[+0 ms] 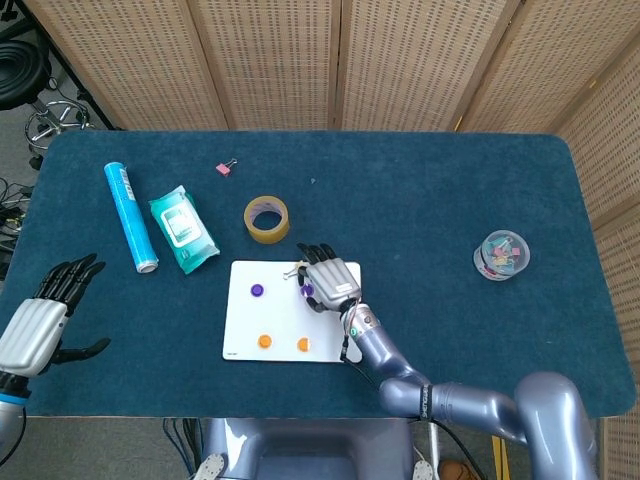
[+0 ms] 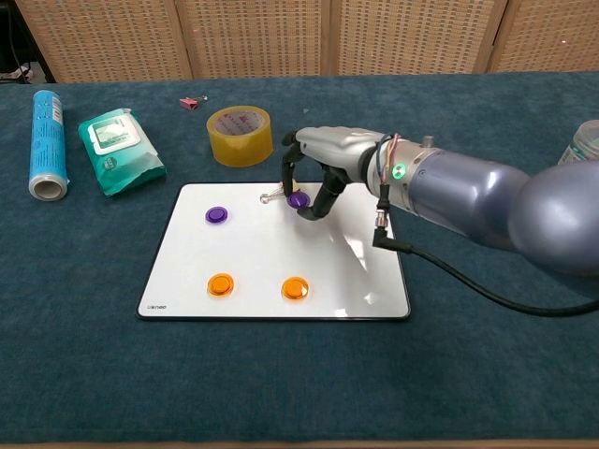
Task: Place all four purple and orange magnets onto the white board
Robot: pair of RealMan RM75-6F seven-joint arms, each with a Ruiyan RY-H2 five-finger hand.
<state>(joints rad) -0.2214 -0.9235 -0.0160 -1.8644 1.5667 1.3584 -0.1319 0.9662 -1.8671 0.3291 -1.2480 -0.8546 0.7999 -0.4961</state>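
Left hand (image 1: pixel 35 325) idle over the table's near-left corner, fingers apart, holding nothing. White board (image 2: pixel 253 281) carries one purple magnet (image 2: pixel 216 214) and two orange magnets (image 2: pixel 220 284). Right hand (image 2: pixel 318 168) pinches the last purple magnet (image 2: pixel 299 199) above the board's top edge, seemingly touching the binder clip (image 2: pixel 277 194). Risk: magnet snapping onto the clip.

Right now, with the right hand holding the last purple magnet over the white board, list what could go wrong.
1. The right hand pinches the round purple magnet right beside the small gold binder clip at the white board's top edge. Lowering here could knock the clip, or the magnet might snap onto it.
2. The fingers hide much of the magnet in the head view, so the release spot is hard to judge.
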